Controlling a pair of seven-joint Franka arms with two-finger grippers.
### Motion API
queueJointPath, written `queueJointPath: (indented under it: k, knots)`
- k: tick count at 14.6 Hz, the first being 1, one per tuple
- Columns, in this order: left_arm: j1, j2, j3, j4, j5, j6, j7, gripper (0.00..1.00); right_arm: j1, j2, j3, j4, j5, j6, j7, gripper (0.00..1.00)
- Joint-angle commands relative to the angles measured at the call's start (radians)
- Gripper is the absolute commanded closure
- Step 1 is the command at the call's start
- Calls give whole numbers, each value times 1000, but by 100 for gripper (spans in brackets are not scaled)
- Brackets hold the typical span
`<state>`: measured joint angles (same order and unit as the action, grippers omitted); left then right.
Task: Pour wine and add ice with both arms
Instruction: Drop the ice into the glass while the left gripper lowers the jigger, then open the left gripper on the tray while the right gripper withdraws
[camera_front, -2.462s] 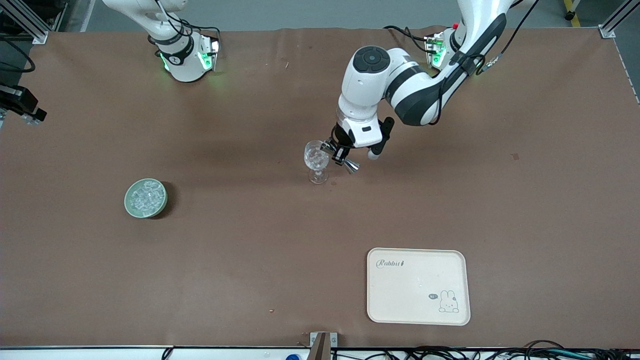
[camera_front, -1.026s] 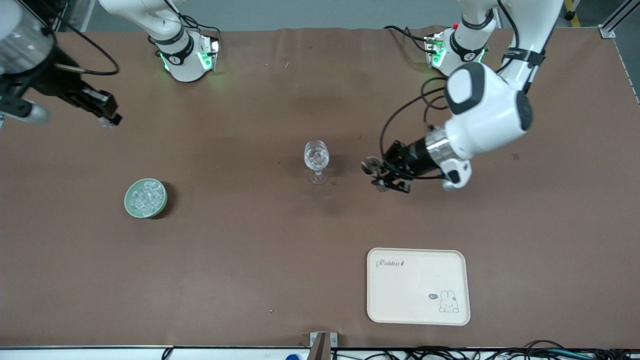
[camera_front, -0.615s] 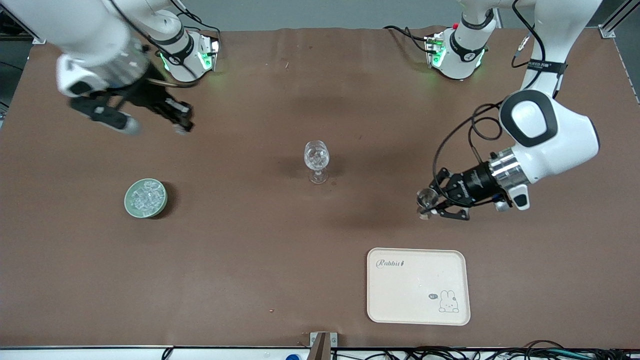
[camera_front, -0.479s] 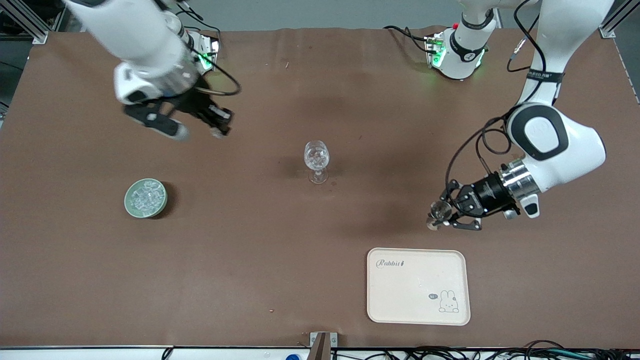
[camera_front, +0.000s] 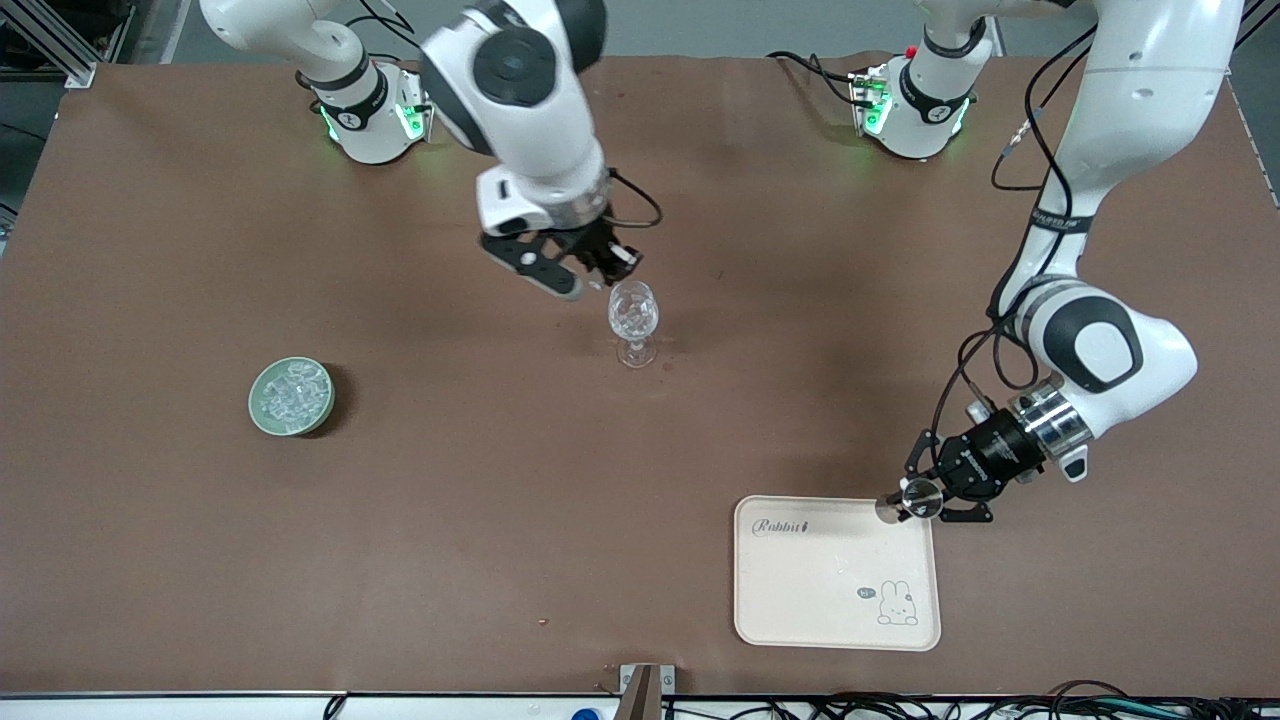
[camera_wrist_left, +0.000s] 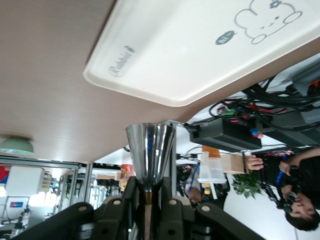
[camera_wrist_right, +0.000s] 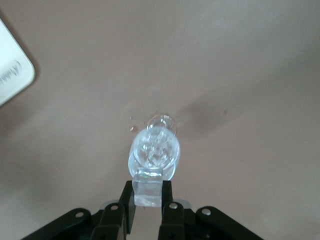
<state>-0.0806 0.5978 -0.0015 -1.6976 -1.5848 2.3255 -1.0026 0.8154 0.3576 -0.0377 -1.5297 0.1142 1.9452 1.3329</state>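
The right gripper (camera_front: 612, 268) pinches a clear ice cube (camera_wrist_right: 148, 186) over the stemmed glass (camera_front: 633, 318), already holding ice. More glinting chunks fill the green bowl (camera_front: 291, 397). The left gripper (camera_front: 935, 497) clamps a polished steel jigger (camera_wrist_left: 149, 156) over the cream tray's (camera_front: 836, 572) corner.

Cream rabbit tray (camera_front: 800, 570), brown table (camera_front: 500, 520), green bowl (camera_front: 259, 420)
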Motion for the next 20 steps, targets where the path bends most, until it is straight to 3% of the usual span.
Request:
queueJointPath:
  k: [1,6,11,14,15,16,17,20]
  knots:
    - [-8,112,6,90,-113,-3,97,95,40,37,-16,19,-1,8,31,99]
    - [-8,256,8,179,-273,-3,182,96,42,86,-17,17,-25,49,55,99]
    - [-7,329,43,237,-282,-5,206,95,48,112,-17,16,-47,51,57,97]
    - [-10,326,43,233,-282,-5,210,92,47,112,-16,16,-45,44,54,87]
    - [-8,324,43,233,-282,-5,210,82,44,112,-16,16,-45,43,51,72]
    - [-7,321,43,233,-284,-5,200,17,41,112,-16,16,-45,43,51,52]
    - [-7,318,44,231,-282,-5,205,1,45,112,-16,16,-45,41,48,42]
    - [-2,287,66,202,-270,-6,202,0,47,112,-16,16,-45,46,52,25]
